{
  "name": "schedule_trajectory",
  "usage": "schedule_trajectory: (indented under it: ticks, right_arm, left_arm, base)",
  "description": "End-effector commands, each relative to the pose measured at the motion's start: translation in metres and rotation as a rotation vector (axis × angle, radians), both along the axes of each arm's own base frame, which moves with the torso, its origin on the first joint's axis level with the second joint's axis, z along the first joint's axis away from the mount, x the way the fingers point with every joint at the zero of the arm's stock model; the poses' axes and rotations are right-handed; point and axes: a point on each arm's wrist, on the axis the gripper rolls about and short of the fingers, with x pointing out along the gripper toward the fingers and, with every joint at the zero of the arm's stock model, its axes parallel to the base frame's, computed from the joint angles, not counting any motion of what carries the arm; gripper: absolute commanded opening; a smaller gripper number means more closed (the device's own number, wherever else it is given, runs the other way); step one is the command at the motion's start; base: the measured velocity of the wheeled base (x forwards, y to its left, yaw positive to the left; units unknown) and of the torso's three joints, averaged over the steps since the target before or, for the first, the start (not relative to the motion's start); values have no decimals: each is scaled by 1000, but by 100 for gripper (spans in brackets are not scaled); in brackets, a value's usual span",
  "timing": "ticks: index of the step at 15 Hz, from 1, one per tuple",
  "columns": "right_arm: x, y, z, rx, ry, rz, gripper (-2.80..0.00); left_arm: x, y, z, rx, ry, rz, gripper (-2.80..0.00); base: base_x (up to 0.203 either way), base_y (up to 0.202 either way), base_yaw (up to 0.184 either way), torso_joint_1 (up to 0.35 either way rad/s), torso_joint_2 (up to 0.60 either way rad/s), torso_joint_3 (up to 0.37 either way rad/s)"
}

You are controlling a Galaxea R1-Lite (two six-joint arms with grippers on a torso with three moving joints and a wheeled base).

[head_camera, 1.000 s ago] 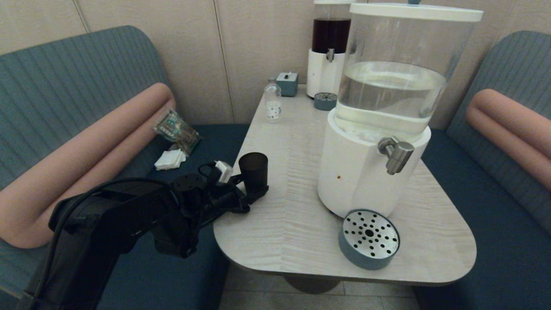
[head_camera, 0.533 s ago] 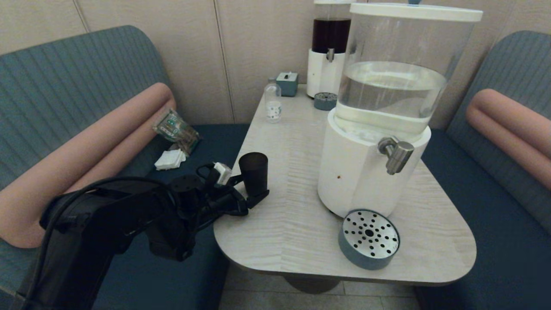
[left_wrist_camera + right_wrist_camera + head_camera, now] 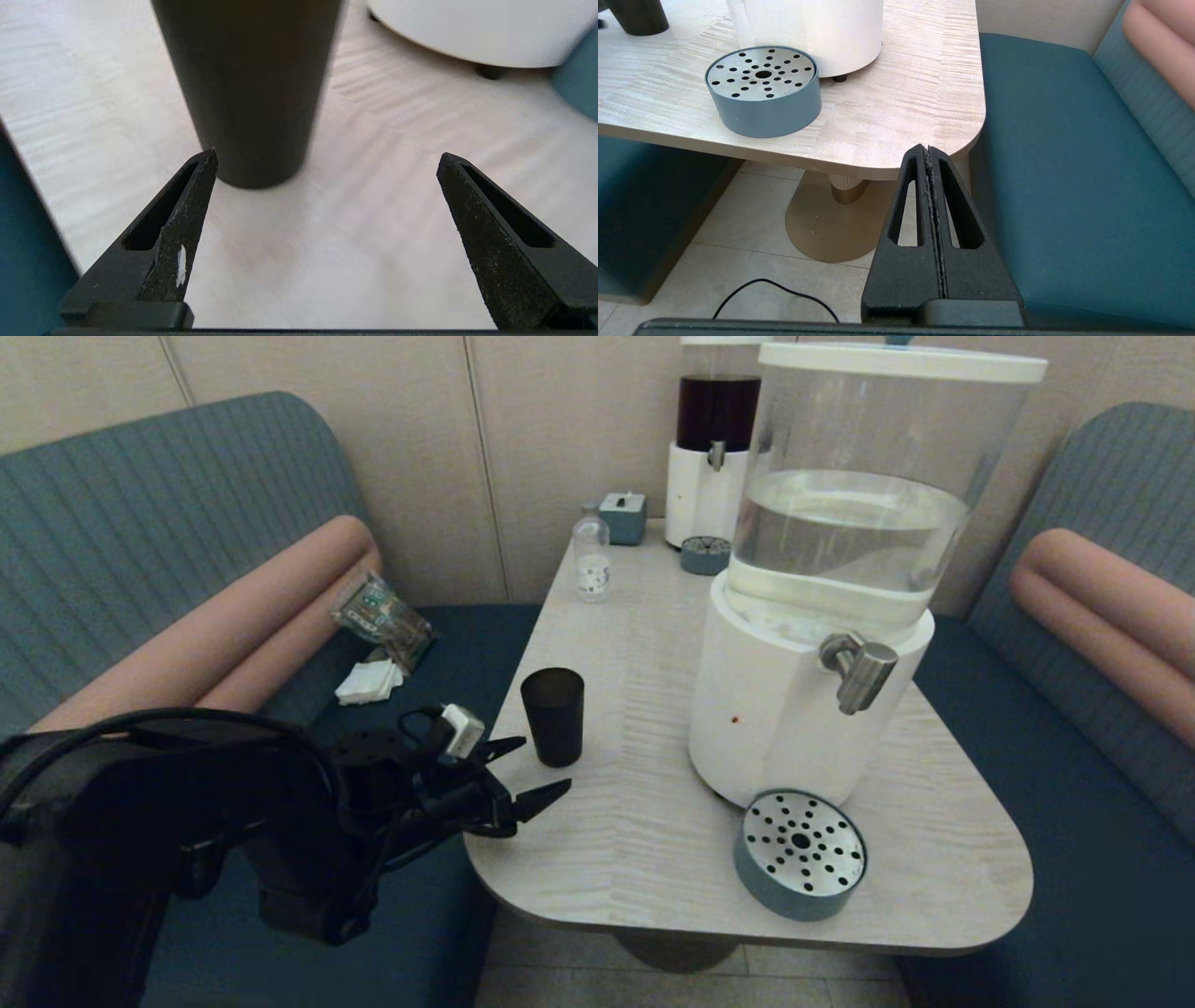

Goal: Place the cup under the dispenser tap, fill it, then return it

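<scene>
The dark tapered cup point(image 3: 553, 716) stands upright on the table's left side, apart from everything. My left gripper point(image 3: 534, 767) is open just in front of it, at the table's near-left edge, with nothing between its fingers; in the left wrist view the cup point(image 3: 247, 88) stands just beyond the spread fingertips point(image 3: 208, 163). The steel dispenser tap point(image 3: 861, 670) sticks out of the large white-based dispenser point(image 3: 784, 709) with clear liquid. My right gripper point(image 3: 928, 150) is shut and empty, low beside the table's near-right corner, out of the head view.
A round blue drip tray point(image 3: 800, 854) with a perforated steel top sits below the tap, also in the right wrist view point(image 3: 762, 88). A small clear bottle point(image 3: 591, 560), a small blue box point(image 3: 624, 516) and a narrower dark-liquid dispenser point(image 3: 714, 439) stand at the back. Blue benches flank the table point(image 3: 635, 840).
My left gripper has let go of the cup and drawn back toward me and the table's near-left edge. The cup stays standing where it was.
</scene>
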Motion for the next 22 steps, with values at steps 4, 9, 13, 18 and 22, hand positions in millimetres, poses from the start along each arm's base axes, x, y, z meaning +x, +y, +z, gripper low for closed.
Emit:
schedule_trajectory:
  ticks: [4, 9, 13, 18, 22]
  right_arm:
    - [1, 0, -4, -1, 14, 0, -280]
    - [1, 0, -4, -1, 13, 1, -280]
    - [1, 0, -4, -1, 14, 1, -280]
    - [1, 0, -4, -1, 14, 0, -280]
    - [1, 0, -4, -1, 14, 0, -280]
  left_arm:
    - [-43, 10, 43, -7, -32, -1, 0]
    - [-109, 34, 106, -50, -145, 40, -280]
    - [-158, 49, 142, -134, -228, 166, -280]
    - [-215, 64, 164, -237, -341, 393, -280]
    - [-263, 74, 182, -306, -445, 477, -280]
  base:
    - [0, 0, 0, 0, 0, 0]
    - [0, 0, 0, 0, 0, 0]
    - [0, 0, 0, 0, 0, 0]
    - [0, 0, 0, 0, 0, 0]
    - [0, 0, 0, 0, 0, 0]
